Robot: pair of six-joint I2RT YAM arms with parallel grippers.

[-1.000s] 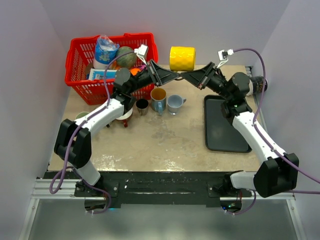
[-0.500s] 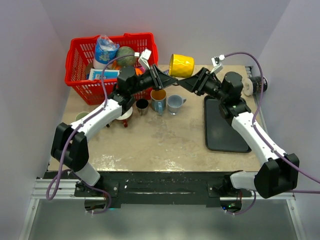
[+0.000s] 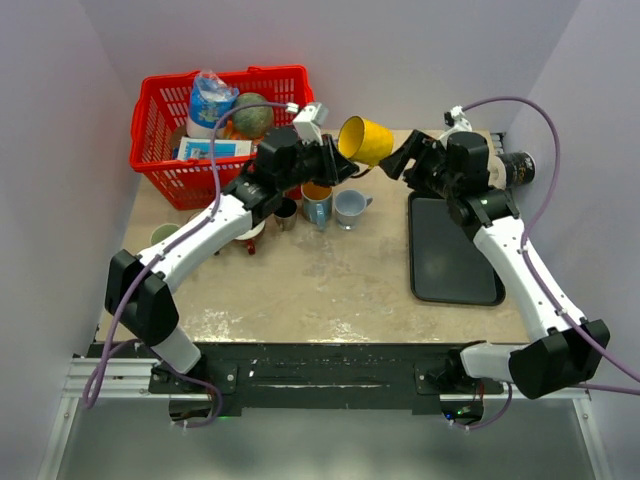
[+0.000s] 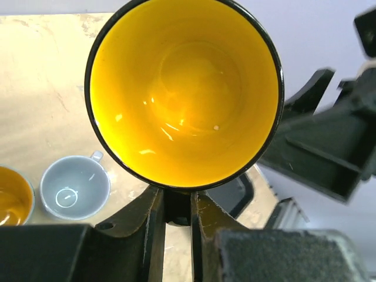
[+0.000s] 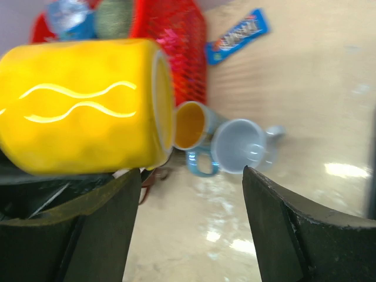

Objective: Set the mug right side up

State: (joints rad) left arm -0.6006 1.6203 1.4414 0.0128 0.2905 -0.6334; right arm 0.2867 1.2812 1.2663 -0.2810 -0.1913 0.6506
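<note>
The left fingers (image 4: 150,235) are pinching the yellow mug (image 3: 365,140) just under its rim, holding it on its side in the air just right of the red basket (image 3: 165,178), above the surface (image 3: 330,280). The right fingers (image 5: 294,229) are standing spread apart, farther right of the basket, just beside the mug.

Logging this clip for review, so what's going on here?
The left gripper is shut on the yellow mug and holds it up off the table, tipped on its side with its mouth towards the left wrist camera. It is not yet upright. The right gripper stands open just beside the mug without touching it. Below, a grey cup and an orange-lined mug sit upright near the red basket.
</note>
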